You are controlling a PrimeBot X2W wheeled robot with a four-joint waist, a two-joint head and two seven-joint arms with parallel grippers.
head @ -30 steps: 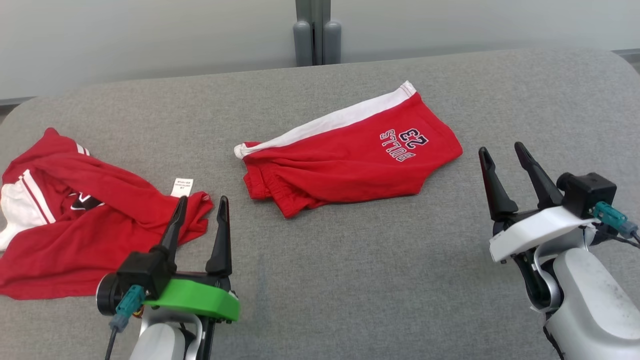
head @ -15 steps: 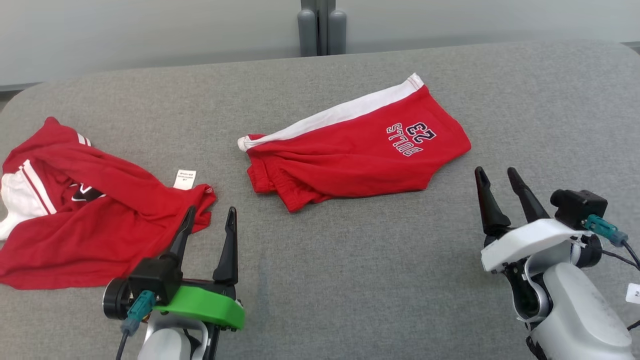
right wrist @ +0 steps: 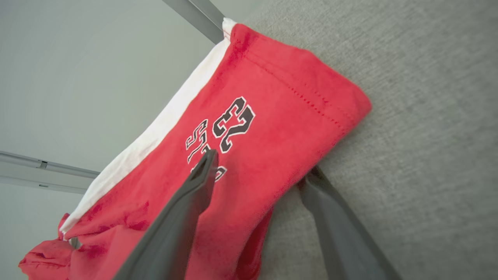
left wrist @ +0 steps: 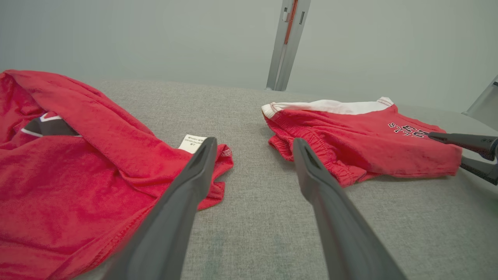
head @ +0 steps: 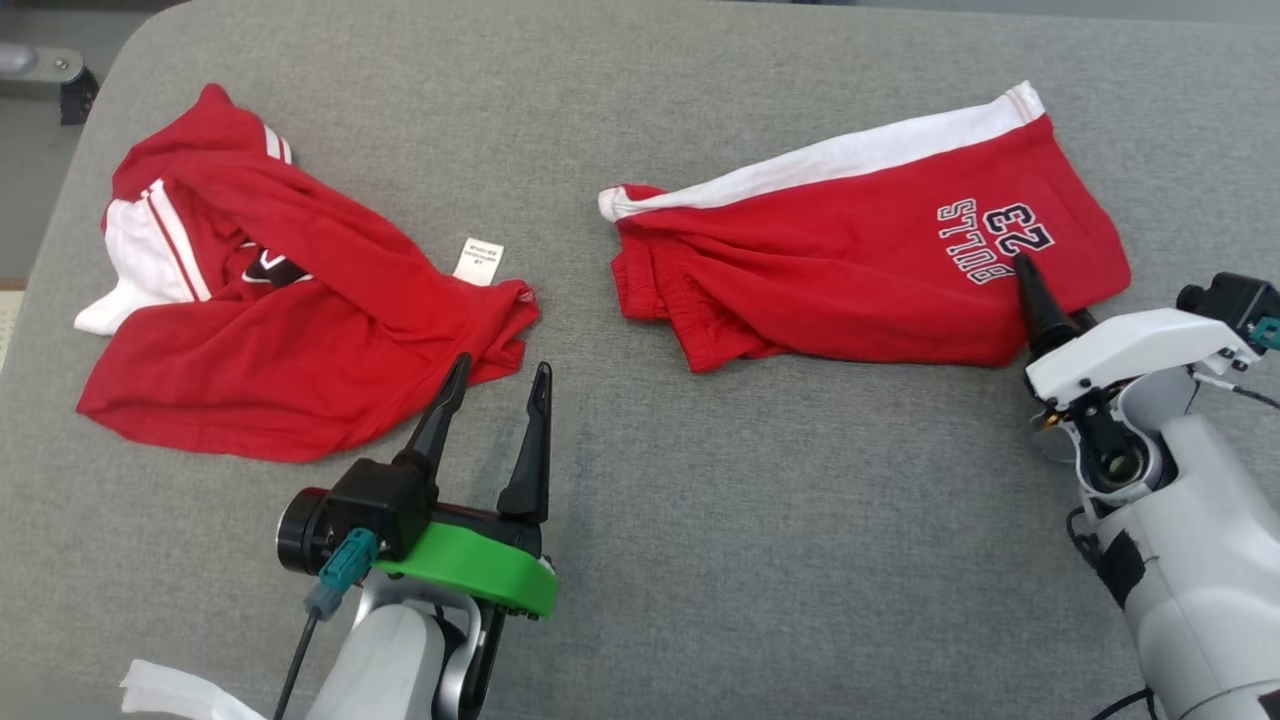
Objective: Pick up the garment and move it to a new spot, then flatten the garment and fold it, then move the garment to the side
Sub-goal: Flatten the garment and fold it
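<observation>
The right gripper point(right wrist: 261, 162), jaws apart, straddles the near right edge of the red shorts point(head: 850, 270), one finger over the print, the other at the hem. The left gripper point(head: 502, 363), spread and empty, hovers beside a crumpled red shirt point(head: 280, 350). Both clothes lie on a grey cloth-covered table point(head: 750, 520), with a pale wall point(left wrist: 155, 35) and a metal post point(left wrist: 286, 42) beyond

Only readable thing here is on the red shorts point(head: 860, 270): a print point(head: 995, 240) that says "BULLS" with "23" next to it, dark letters with white outlines, sideways in the head view. It sits near the shorts' right end, below their white stripe. Left of the shorts there's a white tag point(head: 478, 262) on the red shirt point(head: 290, 330); its print is too tiny to read. The shirt's black logo point(head: 272, 268) is mostly folded under.
</observation>
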